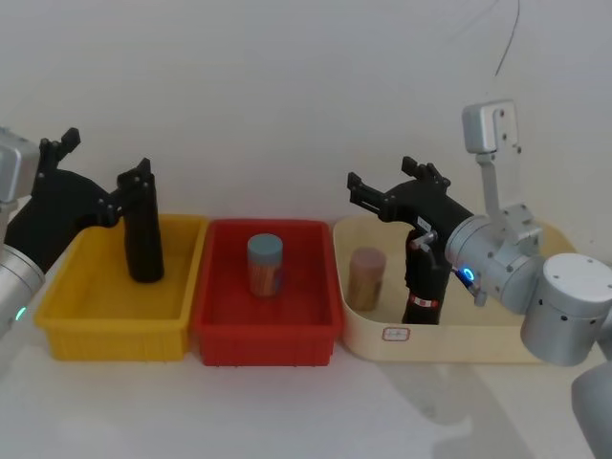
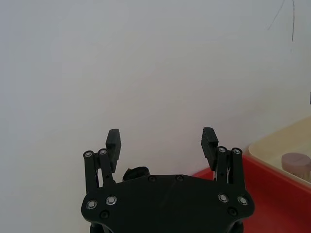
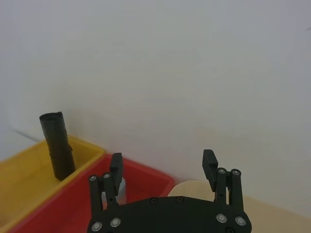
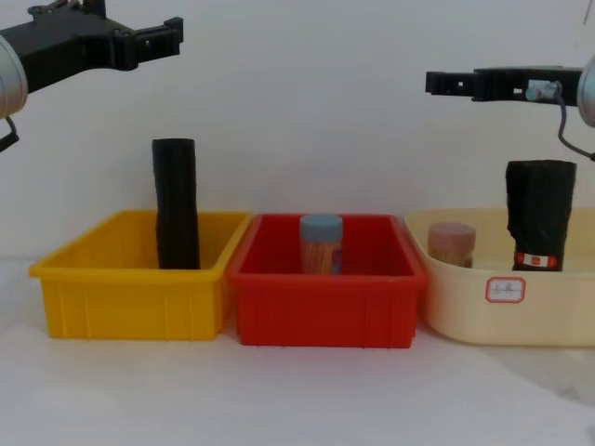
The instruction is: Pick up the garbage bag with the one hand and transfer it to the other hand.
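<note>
Right pincer (image 1: 368, 198) spread, level above garbage bag (image 1: 424, 277) — left pincer (image 1: 103, 168) spread, raised.

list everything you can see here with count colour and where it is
garbage bag: 1, black roll with a red-and-white band near its bottom, upright in the cream bin
plain roll: 1, black, no band visible, upright in the yellow bin
blue-lidded jar: 1, blue lid, tan contents, in the red bin
pink-lidded jar: 1, pinkish lid, in the cream bin, left of the garbage bag
yellow bin: 1, on the left
red bin: 1, in the middle
cream bin: 1, on the right, small label on its front
table: 1, white, under the bins
left gripper: 1, black, open, above the yellow bin
right gripper: 1, black, open, above the cream bin
</note>
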